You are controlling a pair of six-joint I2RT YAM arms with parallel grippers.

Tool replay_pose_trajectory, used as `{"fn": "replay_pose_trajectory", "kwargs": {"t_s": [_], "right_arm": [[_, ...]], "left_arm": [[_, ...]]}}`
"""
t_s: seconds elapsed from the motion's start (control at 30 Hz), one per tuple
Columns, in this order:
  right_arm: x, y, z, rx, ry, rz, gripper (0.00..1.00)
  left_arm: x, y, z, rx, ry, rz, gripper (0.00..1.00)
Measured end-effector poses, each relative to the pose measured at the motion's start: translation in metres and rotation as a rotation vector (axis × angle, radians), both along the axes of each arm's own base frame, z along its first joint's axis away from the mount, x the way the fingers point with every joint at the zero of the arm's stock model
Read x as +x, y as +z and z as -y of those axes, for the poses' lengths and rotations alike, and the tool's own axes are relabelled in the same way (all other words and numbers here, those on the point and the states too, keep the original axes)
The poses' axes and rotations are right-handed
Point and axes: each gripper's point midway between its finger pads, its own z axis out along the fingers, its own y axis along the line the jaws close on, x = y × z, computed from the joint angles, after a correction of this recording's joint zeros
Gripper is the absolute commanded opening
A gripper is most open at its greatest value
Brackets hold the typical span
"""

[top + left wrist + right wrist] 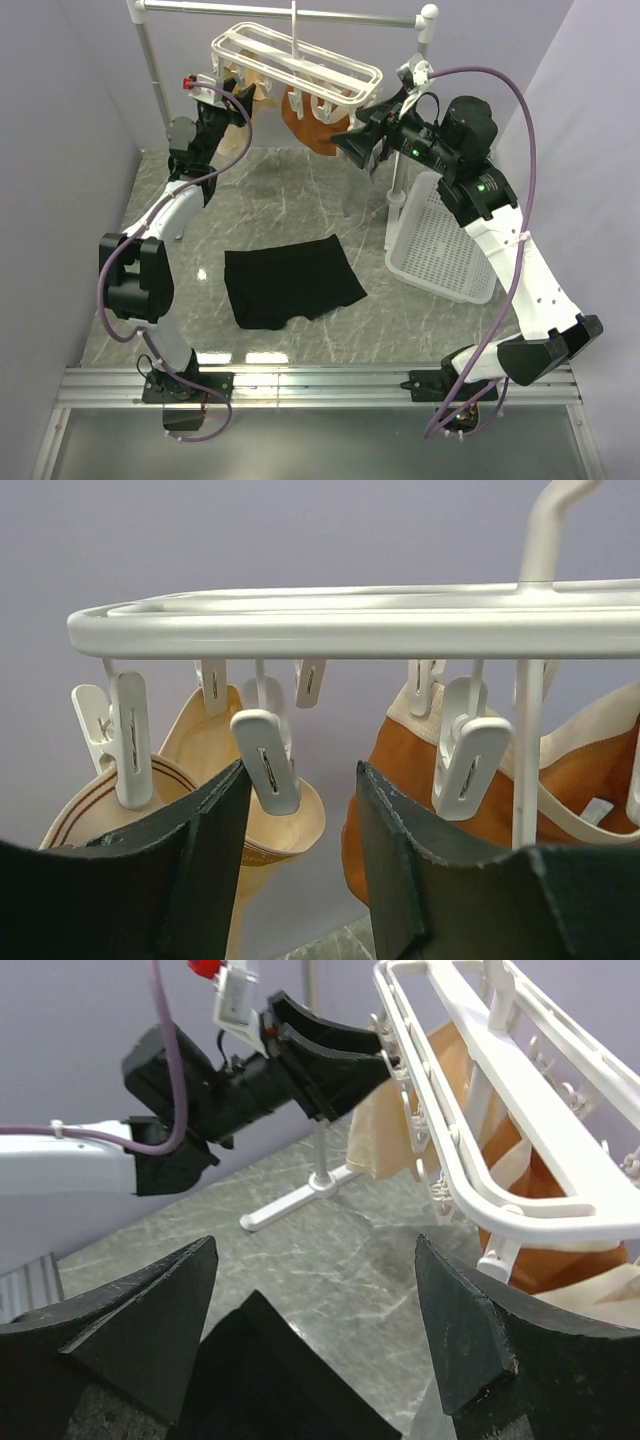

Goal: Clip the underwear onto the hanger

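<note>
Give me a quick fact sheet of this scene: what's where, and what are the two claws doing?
underwear: lying flat on the table, untouched
hanger: hung on the rail, tan garments and orange garment clipped under it
left gripper: open, up at the hanger's clips
right gripper: open, empty, near the hanger's right end
basket: on the table, right side

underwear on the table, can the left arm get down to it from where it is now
Probably yes: the underwear lies flat on the table with nothing over it, and the left hand, up at the hanger, is open.
</note>
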Motion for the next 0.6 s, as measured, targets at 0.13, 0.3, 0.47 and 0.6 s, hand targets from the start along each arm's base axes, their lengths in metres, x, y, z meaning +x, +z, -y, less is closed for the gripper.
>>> {"fn": "replay_pose_trajectory", "kwargs": {"t_s": [0.13,0.3,0.47,0.6], "right_arm": [[-0.005,0.007,-0.004,0.031,0.027,-0.002,0.84],[-0.008,0.014,-0.01,0.073,0.045,-0.008,0.81],[-0.002,0.017,-0.024,0.118,0.034,-0.026,0.77],[0.014,0.007,-0.042,0.137,0.023,-0.081,0.77]], "left_arm": [[0.005,0.0,0.002,-0.012,-0.009,-0.009,0.39],[0.003,0.001,0.007,-0.013,-0.033,-0.01,0.07],[-0.009,0.0,0.018,0.017,-0.085,-0.014,0.0],[-0.027,0.004,0.021,0.031,-0.112,-0.016,0.0]]}}
